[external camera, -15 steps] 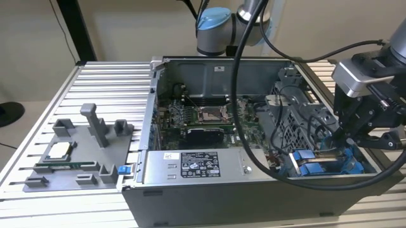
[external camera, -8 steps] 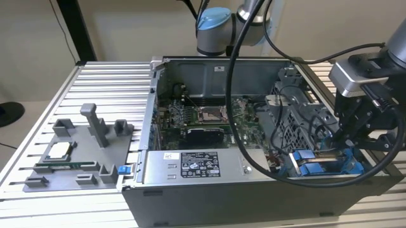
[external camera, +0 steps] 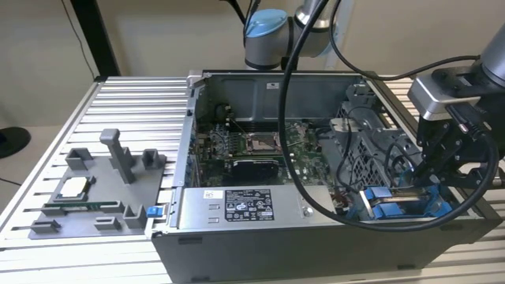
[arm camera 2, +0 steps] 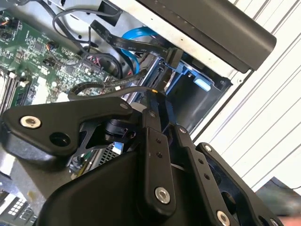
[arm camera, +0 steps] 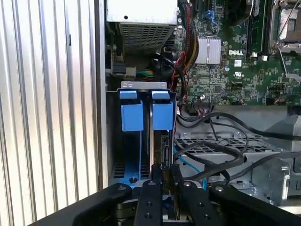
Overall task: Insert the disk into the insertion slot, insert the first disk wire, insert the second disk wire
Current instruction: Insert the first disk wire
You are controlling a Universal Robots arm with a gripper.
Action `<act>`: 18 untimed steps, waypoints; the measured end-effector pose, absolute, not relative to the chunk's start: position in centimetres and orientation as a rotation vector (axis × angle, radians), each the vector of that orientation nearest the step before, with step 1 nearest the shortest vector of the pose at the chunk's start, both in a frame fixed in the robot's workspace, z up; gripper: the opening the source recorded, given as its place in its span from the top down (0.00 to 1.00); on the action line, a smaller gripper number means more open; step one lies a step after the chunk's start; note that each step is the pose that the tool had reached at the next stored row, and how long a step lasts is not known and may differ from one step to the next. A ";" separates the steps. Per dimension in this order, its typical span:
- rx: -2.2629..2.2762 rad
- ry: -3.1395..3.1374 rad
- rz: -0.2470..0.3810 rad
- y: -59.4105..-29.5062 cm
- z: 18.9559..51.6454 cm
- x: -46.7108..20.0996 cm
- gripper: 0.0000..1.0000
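you find the gripper (arm camera: 165, 167) at the insertion slot (arm camera: 143, 85), its matte black fingers drawn close on the dark end of a disk (arm camera: 162, 117) wire. the disk stands on edge inside the grey sheet-metal bay, its smooth blue plastic carrier beside a second blue block (arm camera: 131, 117). rounded black cables (arm camera: 211, 153) loop just beside it.

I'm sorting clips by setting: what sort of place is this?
Probably a robotics lab bench for computer assembly: an open desktop computer case sits on a slotted aluminium table, a grey fixture plate lies beside it, and a robot arm reaches in.
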State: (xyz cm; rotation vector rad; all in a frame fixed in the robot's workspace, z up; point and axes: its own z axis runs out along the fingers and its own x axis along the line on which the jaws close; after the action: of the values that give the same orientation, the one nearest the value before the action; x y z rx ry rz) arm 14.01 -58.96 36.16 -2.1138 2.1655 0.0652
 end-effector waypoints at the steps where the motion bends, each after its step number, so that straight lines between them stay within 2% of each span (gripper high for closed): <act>1: -2.114 2.166 0.065 -59.0 36.2 14.0 1.00; 18: -2.092 2.186 0.063 -58.7 35.4 14.8 1.00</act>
State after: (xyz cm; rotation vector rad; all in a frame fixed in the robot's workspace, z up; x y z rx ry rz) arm 14.75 -58.73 35.44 -2.0923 2.1859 0.0633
